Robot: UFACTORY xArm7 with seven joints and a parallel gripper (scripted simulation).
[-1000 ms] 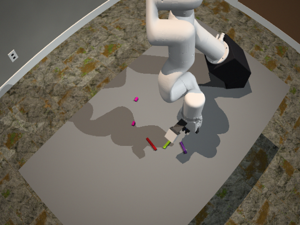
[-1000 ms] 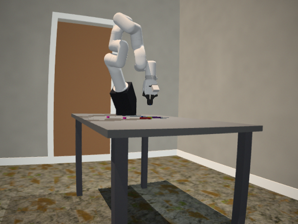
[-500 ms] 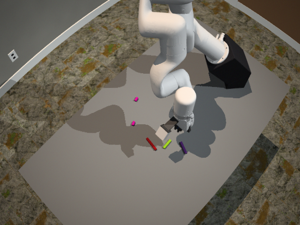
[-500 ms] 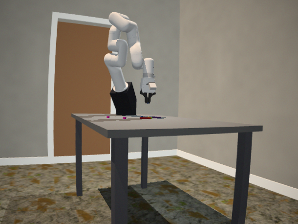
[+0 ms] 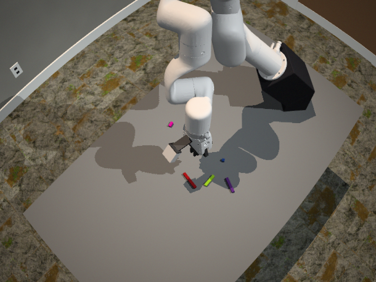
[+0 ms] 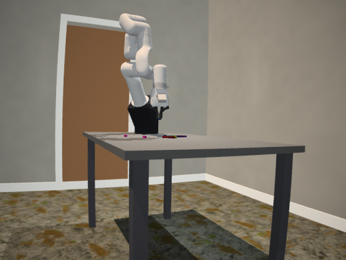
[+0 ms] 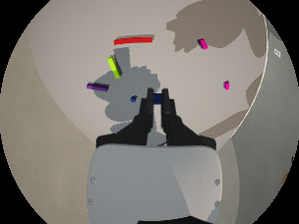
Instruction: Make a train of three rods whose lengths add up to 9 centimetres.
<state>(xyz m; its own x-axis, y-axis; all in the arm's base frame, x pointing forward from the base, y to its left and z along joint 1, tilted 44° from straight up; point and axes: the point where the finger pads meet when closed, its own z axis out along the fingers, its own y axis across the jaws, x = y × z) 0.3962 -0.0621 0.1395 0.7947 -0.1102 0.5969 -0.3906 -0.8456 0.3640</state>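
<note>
The red rod [image 5: 189,180] [image 6: 168,137] [image 7: 134,40], lime rod [image 5: 209,180] [image 6: 176,137] [image 7: 114,68] and purple rod [image 5: 230,185] [image 6: 182,136] [image 7: 97,87] lie apart on the worktop [image 5: 154,231] [image 6: 212,146] [image 7: 172,64], right of the magenta ones. Above it, the gripper [image 5: 200,154] [image 6: 159,118] [image 7: 157,96] is narrow, pinching a small blue rod [image 7: 157,99].

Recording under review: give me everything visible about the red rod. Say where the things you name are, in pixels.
The red rod [image 5: 189,180] [image 6: 169,137] [image 7: 133,40] is a slim, straight, plain bar with squared ends and no visible joints or markings. Its material looks rigid, though which one cannot be told. It lies flat on the table [image 5: 123,231] [image 6: 212,150] [image 7: 74,29], the longest rod in view. In the top view it slants from upper left to lower right, beside the lime rod [image 5: 209,180] [image 7: 114,67] but apart from it. Only the table touches it.
</note>
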